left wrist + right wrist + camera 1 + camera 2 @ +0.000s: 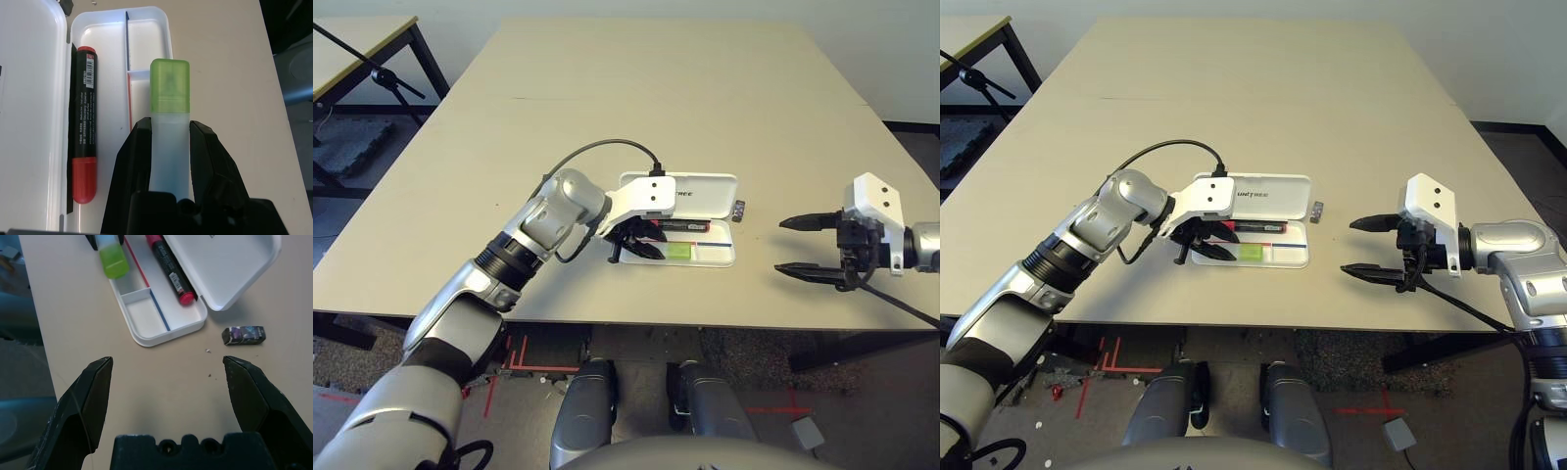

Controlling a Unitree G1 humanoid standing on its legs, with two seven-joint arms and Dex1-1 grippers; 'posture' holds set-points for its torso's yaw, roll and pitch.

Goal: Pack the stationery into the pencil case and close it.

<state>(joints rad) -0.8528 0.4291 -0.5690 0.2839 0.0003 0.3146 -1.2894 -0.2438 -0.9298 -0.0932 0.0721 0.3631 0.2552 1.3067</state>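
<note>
The white pencil case (720, 258) lies open near the table's front edge, with its lid (705, 192) folded back. A black marker (84, 122) with red ends lies in the tray along the hinge side. My left gripper (170, 125) is shut on the pale white stick (169, 147). The stick's light-green end (679, 252) is over the tray's front compartment. I cannot tell whether the stick touches the tray. A tiny dark block (243, 335) lies on the table just right of the case. My right gripper (779, 245) stands open to the right of the block, holding nothing.
The pale table (656, 88) stretches wide behind the case. Its front edge (705, 325) runs close under both grippers. A black cable (597, 147) arcs over my left wrist. A second table (357, 49) with a black stand is at the far back left.
</note>
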